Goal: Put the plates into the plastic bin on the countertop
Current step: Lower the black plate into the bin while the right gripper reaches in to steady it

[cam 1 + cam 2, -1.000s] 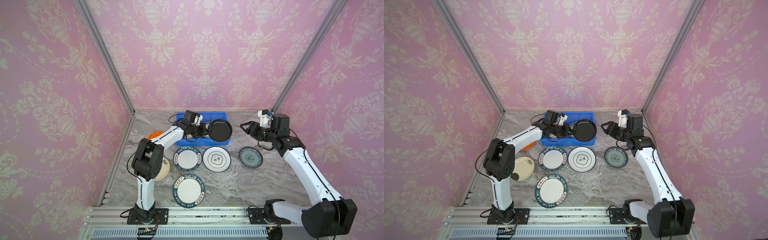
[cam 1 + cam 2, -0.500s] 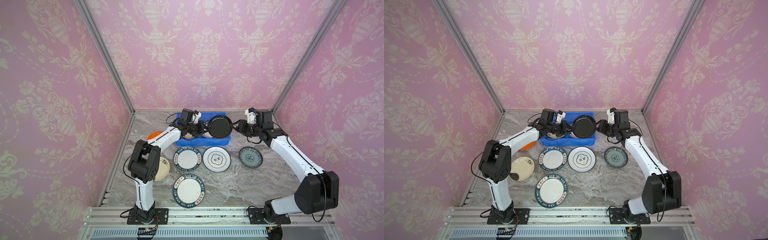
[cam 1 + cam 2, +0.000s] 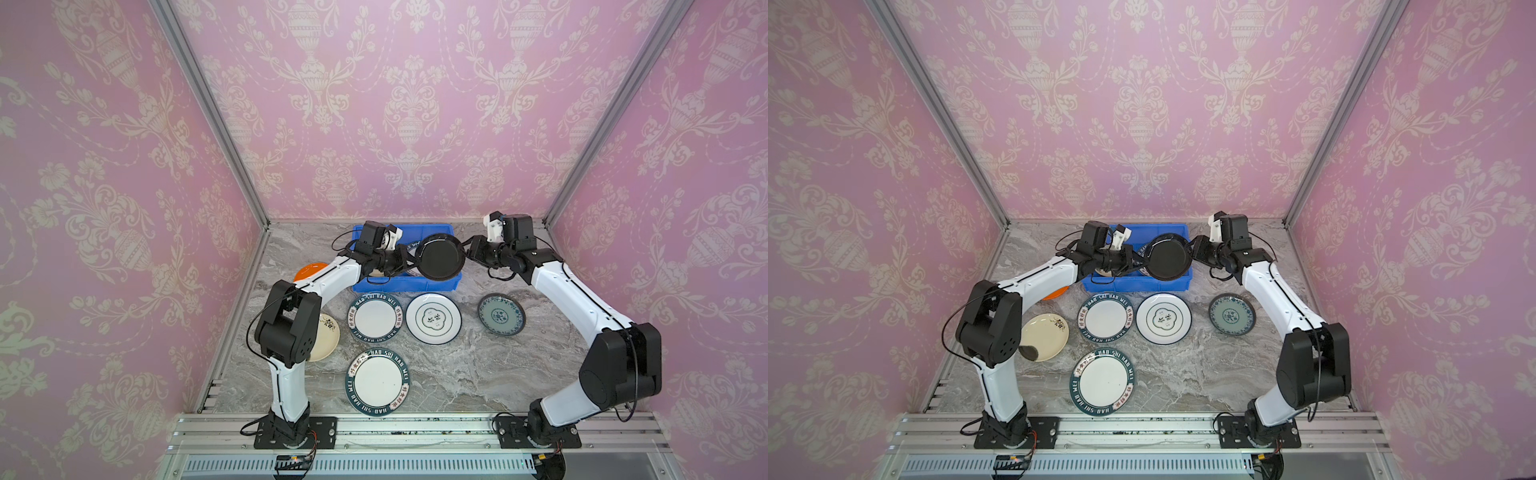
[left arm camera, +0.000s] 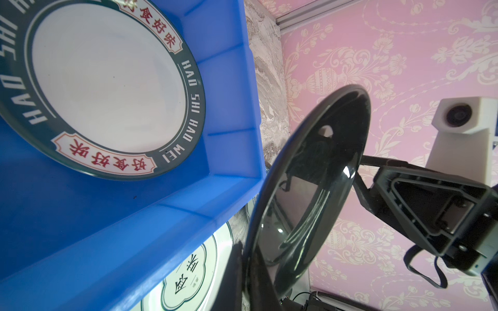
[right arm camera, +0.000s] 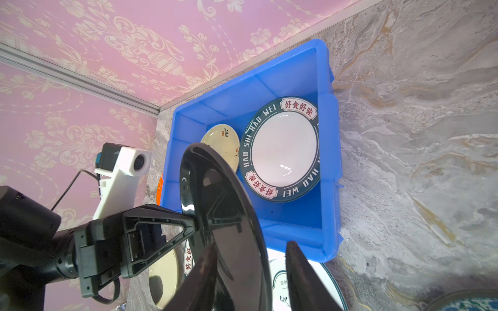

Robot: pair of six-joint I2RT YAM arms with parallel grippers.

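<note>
Black plate (image 3: 440, 257) on edge in air above front-right corner of plastic bin (image 3: 399, 287), bin at countertop (image 3: 457, 374) rear edge. Left gripper (image 3: 410, 259) pinching one rim; right gripper (image 3: 466, 252) spread astride opposite rim, gap showing. Likely handover, upright hold exposes both rims

Three walls papered in pink with a cream pattern of urns, garlands and flowers enclose the scene: a back wall (image 3: 407, 104), a left wall (image 3: 83, 208) and a right wall (image 3: 706, 208). Two bare aluminium posts stand where the walls meet, one at the left rear corner (image 3: 208, 108) and one at the right rear corner (image 3: 618, 108), both leaning outward toward the top in both top views. Along the front edge runs a grooved aluminium rail (image 3: 415, 432), with a pale slotted grille (image 3: 374, 463) just below it.
</note>
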